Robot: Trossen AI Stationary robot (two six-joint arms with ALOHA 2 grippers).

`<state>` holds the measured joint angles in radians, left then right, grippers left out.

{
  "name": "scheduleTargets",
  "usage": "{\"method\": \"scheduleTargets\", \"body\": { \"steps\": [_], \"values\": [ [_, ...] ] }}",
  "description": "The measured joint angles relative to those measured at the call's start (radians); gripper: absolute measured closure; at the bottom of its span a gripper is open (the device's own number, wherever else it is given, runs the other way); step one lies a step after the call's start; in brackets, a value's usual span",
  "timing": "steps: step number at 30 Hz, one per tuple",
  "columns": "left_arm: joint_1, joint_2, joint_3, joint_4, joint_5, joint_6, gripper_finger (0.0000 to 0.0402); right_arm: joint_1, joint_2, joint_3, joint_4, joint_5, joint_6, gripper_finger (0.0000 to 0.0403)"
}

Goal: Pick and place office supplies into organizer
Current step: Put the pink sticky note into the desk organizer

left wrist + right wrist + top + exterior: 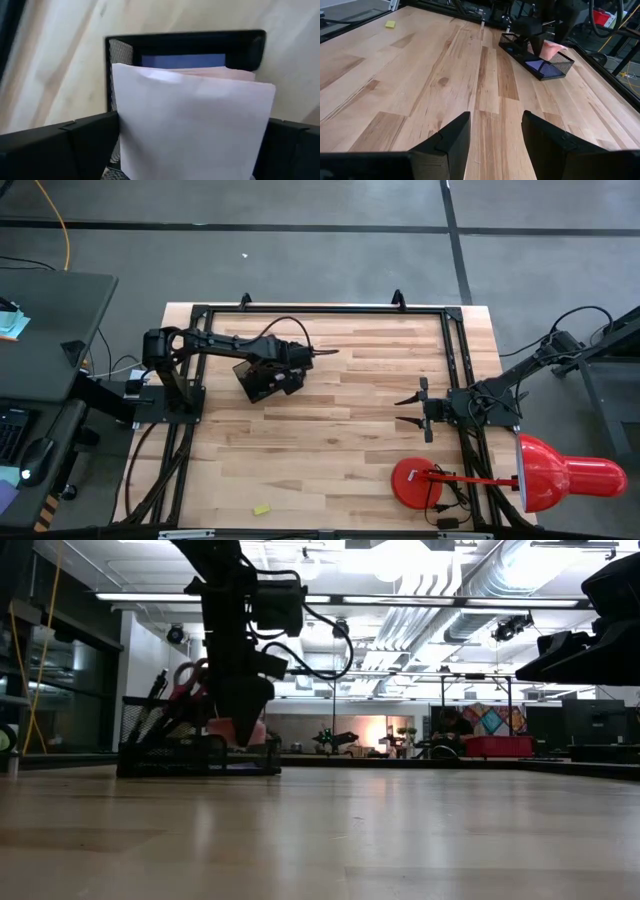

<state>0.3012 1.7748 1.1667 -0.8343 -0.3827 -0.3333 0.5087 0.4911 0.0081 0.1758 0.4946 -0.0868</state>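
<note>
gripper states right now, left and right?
Left gripper: fingers either side of the pink note pad over the organizer; held or released cannot be told.
Right gripper: open, empty, above bare table.

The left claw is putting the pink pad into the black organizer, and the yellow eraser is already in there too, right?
Not quite. The yellow eraser isn't in the organizer; the high view shows it lying on the table near the front edge, far away. The rest is right: the left claw is over the organizer with the pink pad.

place: lab/workshop — framed wooden table (330, 430) | exposed ceiling ducts (470, 580) | concrete floor (300, 255)
</note>
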Motion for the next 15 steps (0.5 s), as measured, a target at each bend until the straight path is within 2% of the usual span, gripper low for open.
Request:
{"method": "scheduleTargets", "body": {
  "steps": [8,12,15],
  "values": [
    [0.000,0.000,0.000,0.027,-0.036,0.026,0.0031,0.000,0.000,0.000,-0.003,0.000,0.000,0.0233],
    [0.000,-0.001,0.000,0.054,-0.008,0.038,0.0007,0.000,0.000,0.000,-0.003,0.000,0.000,0.0233],
    [0.001,-0.001,0.000,0.058,0.062,0.056,0.0007,0.000,0.000,0.000,-0.003,0.000,0.000,0.0233]
  ]
}}
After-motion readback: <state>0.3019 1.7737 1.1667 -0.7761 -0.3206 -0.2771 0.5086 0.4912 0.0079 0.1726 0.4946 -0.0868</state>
